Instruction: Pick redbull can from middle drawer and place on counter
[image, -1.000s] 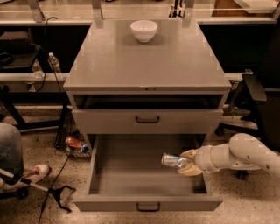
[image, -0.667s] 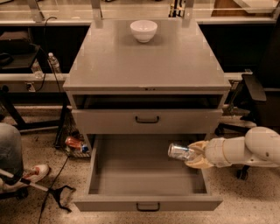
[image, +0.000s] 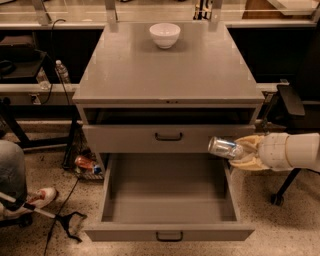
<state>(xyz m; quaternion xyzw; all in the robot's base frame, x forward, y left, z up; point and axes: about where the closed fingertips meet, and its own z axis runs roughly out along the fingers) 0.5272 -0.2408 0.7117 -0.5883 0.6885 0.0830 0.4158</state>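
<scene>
The redbull can (image: 223, 147) is a small shiny silver can lying on its side in the air, held by my gripper (image: 242, 151). The gripper comes in from the right on a white arm (image: 295, 151) and is shut on the can. The can hangs above the right rim of the open middle drawer (image: 169, 194), level with the closed grey front above it. The drawer's floor is bare. The counter (image: 165, 67) is the flat grey top of the cabinet, higher and further back than the can.
A white bowl (image: 165, 35) stands at the back of the counter. A clear plastic bottle (image: 62, 71) stands at the left. A black chair (image: 290, 100) is at the right. A person's leg and shoe (image: 35, 197) and a small item (image: 85, 163) are on the speckled floor at the left.
My gripper has lifted the can up out of the drawer and drawn it right, from inside the drawer to above its right rim.
</scene>
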